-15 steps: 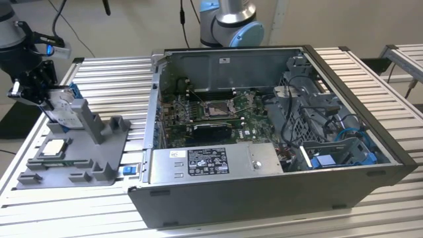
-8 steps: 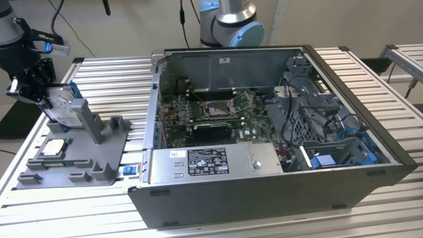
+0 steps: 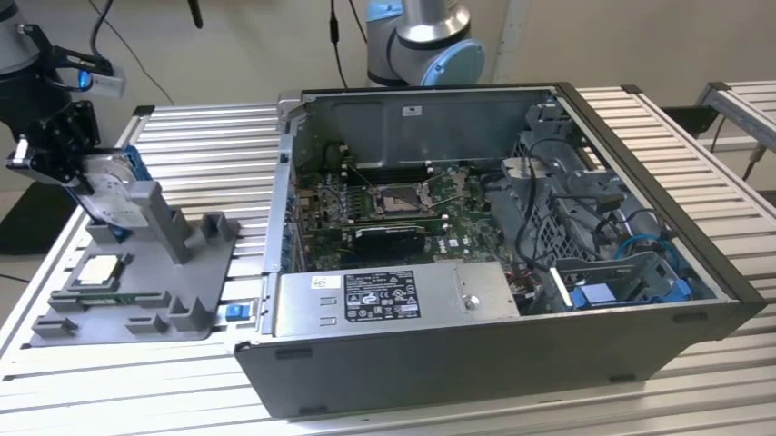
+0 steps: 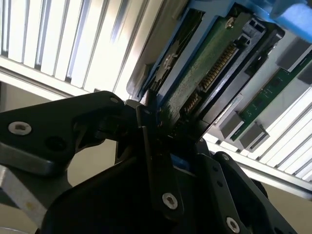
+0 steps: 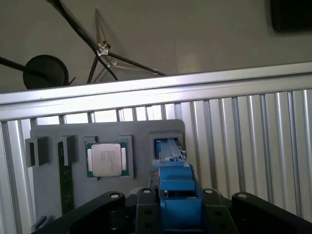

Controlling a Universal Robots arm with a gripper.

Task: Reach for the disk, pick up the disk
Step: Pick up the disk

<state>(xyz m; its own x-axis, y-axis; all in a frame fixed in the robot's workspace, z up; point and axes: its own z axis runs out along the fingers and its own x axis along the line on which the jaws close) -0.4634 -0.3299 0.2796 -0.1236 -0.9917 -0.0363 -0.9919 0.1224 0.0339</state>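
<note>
Exterior view, far on its left: my pincer (image 3: 71,174) sat at the edge of the slatted metal desk (image 3: 206,136), closed narrow onto the disk (image 3: 112,188); fingers lay against both of its flat sides, as far as I could make out. The disk stood on edge, tilted a little, silver face and blue side frame showing; it leaned just beside the tall upright post of the grey fixture tray (image 3: 182,272). Whether its lower end rested in the tray's slot or hung just clear, I could not tell.

Second wrist view: one black finger (image 4: 146,129) pressed flat along the disk's side; the drive's green circuit board and row of connector pins showed beyond it, the blue frame running along the edge.

First wrist view: the blue frame sat snug between my two black fingers; beyond it, a blue-lined slot in the grey tray, directly in line with the disk.

A square silver chip (image 3: 100,270) lay flat in its own pocket on the same tray, near the disk but apart from it; a small blue clip (image 3: 236,312) sat at the tray's corner nearest the computer.

An open computer case (image 3: 485,381) lay on the desk toward the exterior view's right, motherboard and cables exposed; well apart from my pincer. A second robot arm's base (image 3: 424,45) stood behind the case.
</note>
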